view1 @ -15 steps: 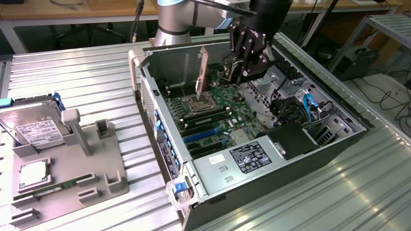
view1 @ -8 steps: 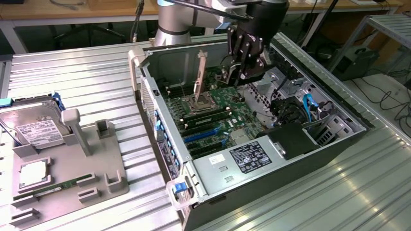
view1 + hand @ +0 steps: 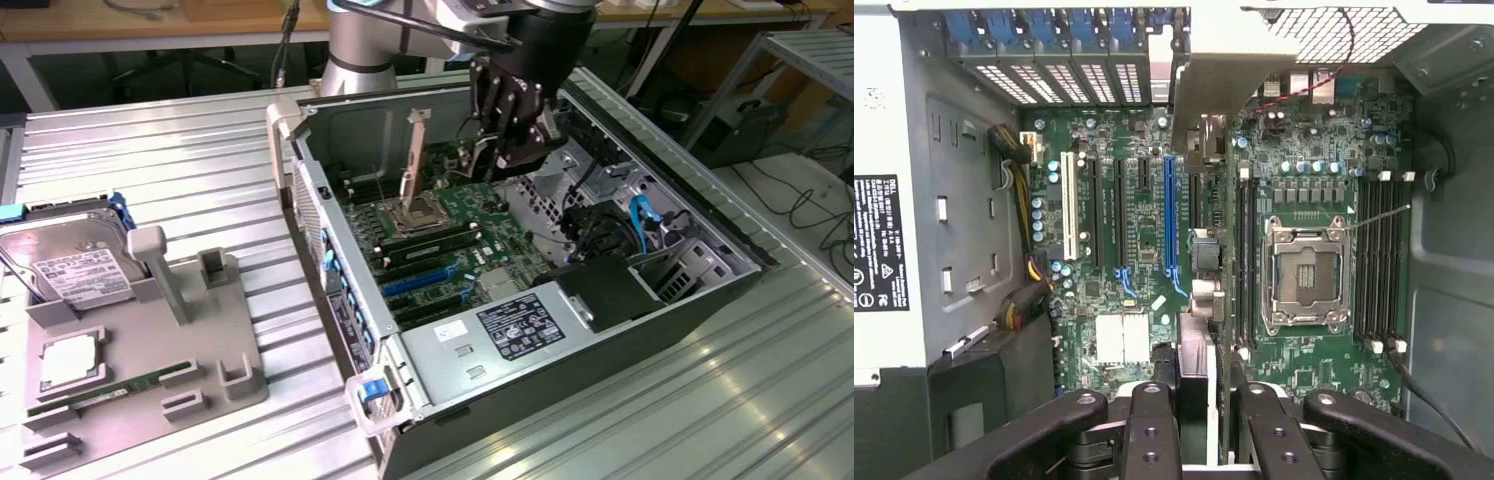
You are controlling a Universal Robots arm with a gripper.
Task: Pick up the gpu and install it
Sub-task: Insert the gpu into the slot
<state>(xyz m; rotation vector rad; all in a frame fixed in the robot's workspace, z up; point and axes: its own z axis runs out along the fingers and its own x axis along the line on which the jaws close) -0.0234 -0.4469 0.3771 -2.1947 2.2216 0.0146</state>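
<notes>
Black claw gripper (image 3: 1194,425) pinching thin black gpu card (image 3: 1194,300), pale metal bracket (image 3: 416,150) upright; held edge-down above green motherboard (image 3: 1144,240) inside open grey computer case (image 3: 694,230). Silver hard drive (image 3: 67,265) well apart at exterior view's left.

Hidden, cropped and unreadable parts

The thin black card with a pale metal end bracket (image 3: 1199,200) is seen edge-on in the wrist view, its fan face out of sight and its near end covered by the black two-fingered gripper (image 3: 1194,430), which the picture's edge cuts off. In the exterior view the gripper (image 3: 497,150) covers most of the card. The silver hard drive with a white label (image 3: 60,262) is cropped at that view's left, its print too small to read.
</notes>
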